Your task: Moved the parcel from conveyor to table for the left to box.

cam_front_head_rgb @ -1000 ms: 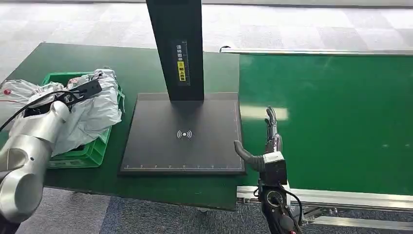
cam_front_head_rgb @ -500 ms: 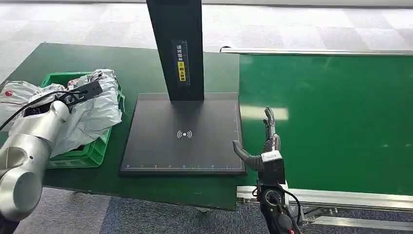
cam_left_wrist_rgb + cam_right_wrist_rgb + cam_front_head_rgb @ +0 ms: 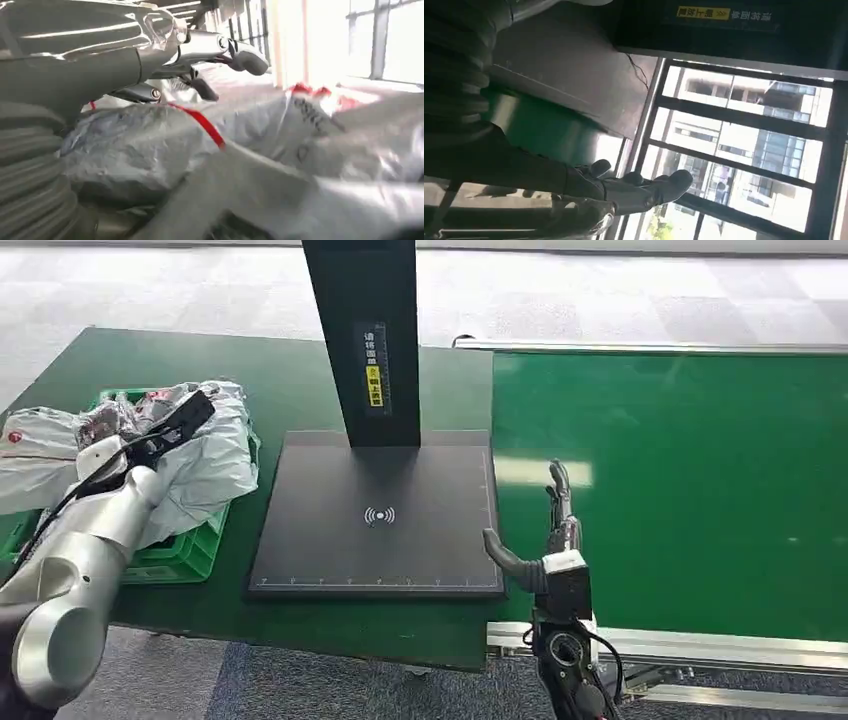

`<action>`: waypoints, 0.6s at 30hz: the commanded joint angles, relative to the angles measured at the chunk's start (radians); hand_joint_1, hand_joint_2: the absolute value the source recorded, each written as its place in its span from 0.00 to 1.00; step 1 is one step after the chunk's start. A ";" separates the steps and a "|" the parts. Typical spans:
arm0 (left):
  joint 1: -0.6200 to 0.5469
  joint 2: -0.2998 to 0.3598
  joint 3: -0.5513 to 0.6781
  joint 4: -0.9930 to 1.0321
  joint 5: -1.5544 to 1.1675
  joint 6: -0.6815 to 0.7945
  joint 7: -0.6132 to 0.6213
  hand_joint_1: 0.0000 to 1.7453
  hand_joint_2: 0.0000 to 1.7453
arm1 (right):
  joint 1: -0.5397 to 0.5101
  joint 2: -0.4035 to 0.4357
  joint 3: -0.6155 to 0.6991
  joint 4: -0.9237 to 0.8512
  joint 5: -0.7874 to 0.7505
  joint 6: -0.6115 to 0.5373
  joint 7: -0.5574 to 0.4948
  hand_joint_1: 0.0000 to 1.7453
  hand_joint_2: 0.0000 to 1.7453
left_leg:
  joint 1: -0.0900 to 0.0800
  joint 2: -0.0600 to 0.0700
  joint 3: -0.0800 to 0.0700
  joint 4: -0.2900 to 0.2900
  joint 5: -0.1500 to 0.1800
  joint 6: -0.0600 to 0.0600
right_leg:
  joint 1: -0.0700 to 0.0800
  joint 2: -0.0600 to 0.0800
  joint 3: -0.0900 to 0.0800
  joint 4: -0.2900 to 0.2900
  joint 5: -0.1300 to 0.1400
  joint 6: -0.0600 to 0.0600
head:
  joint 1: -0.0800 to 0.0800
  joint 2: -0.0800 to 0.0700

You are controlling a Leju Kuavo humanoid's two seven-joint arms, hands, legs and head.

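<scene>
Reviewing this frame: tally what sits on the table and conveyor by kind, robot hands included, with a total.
Green crate: 1
Pile of grey plastic parcels in and over the crate, exact number unclear: 1 pile
Black scanner pad with upright post: 1
Green conveyor belt, no parcel on it: 1
Robot hands: 2, left hand over the parcels, right hand empty at the belt's edge
Total: 6

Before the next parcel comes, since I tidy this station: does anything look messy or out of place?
Yes. The grey plastic parcels are heaped above the rim of the green crate, and one hangs over its far-left side. The left hand hovers over the heap. The right hand waits open at the conveyor edge.
</scene>
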 commanded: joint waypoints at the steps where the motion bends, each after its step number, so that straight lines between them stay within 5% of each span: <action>1: 0.047 -0.061 0.064 -0.093 0.094 0.249 -0.178 0.00 1.00 | 0.020 -0.038 -0.008 -0.018 -0.031 -0.013 -0.010 0.00 1.00 | 0.001 -0.003 0.001 -0.001 0.000 0.001 | 0.001 -0.004 0.003 -0.002 -0.001 0.000 | 0.000 0.000; 18: 0.102 -0.107 -0.035 -0.148 0.248 0.346 -0.335 0.00 1.00 | 0.031 -0.054 0.020 -0.011 -0.059 -0.039 -0.027 0.00 1.00 | 0.000 -0.001 0.001 -0.001 0.000 0.001 | 0.000 -0.002 0.001 -0.002 0.000 0.000 | 0.000 0.000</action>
